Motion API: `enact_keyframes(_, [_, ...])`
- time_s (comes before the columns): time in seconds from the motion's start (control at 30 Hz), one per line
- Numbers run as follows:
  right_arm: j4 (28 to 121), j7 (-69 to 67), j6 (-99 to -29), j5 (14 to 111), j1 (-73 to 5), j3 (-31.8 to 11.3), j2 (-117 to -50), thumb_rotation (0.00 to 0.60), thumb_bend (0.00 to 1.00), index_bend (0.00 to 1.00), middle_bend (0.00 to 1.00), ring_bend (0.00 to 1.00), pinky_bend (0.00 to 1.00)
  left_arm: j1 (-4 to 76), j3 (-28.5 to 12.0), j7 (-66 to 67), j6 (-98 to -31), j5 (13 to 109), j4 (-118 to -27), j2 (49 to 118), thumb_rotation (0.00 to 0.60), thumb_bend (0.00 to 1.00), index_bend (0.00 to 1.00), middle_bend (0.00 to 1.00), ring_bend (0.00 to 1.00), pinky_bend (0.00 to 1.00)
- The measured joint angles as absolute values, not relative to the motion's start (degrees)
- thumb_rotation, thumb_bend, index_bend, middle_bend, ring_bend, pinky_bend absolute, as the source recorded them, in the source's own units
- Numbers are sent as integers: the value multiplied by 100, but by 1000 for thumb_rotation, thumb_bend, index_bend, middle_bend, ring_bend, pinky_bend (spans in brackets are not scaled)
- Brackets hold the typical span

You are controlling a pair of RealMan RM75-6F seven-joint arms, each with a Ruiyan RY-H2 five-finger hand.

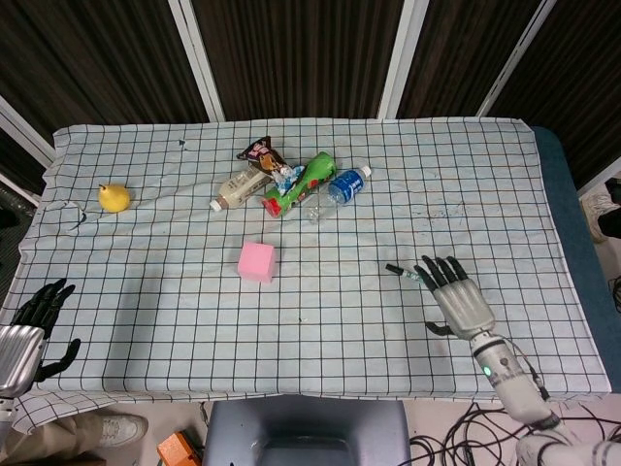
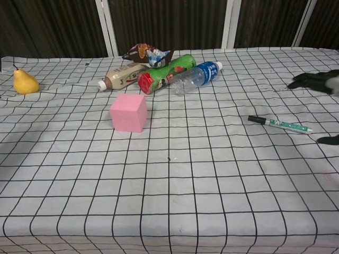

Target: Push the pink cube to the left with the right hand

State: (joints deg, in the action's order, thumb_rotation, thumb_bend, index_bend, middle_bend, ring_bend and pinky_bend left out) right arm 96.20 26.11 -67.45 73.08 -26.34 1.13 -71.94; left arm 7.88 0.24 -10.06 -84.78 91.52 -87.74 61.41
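**A:** Not started on the actual push, by the look of it. Pink cube point(image 1: 257, 262) sitting a bit left of center in the head view, square on the checked tablecloth point(image 1: 485, 175), nothing touching it. Same story in the chest view: alone, left of middle, just below the pile of bottles.

**B:** And the right hand point(image 1: 458, 299)?

**A:** Lower right of the head view, palm down, fingers spread, holding nothing. Well apart from the cube, with a wide stretch of cloth between. Only dark fingertips poking in at the right edge of the chest view.

**B:** Marker in the way?

**A:** Green marker point(image 2: 279, 123) lying flat on the cloth just ahead of the fingertips in the head view, mid right in the chest view. Not pinched, not gripped. No fingertip touches its far end. Probably worth steering around on the way over.

**B:** Left hand point(image 1: 27, 328) doing anything?

**A:** Nope. Parked at the lower left edge, fingers apart, empty.

**B:** So what's left?

**A:** Pretty much everything, judging from this: cross the cloth, get onto the cube's right face, shove left. Plenty of bare cloth on the cube's left, with the pear point(image 1: 114, 197) far off at upper left, so no obstacle there.
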Motion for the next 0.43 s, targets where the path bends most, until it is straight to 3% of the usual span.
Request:
enact_keyframes(0.27, [9324,2043,-9400,8052,-835,486,-7081,600,328,0,0,0,0,870,71,-649,-8342,9267,-8823,6268,600,403,0,0,0,170])
enact_keyframes(0.43, [8958,1661,-9551,8408,-553,527,-7119,600,327,0,0,0,0,821,70,-573,-8472,9286,-8847,6309,600,402,0,0,0,169])
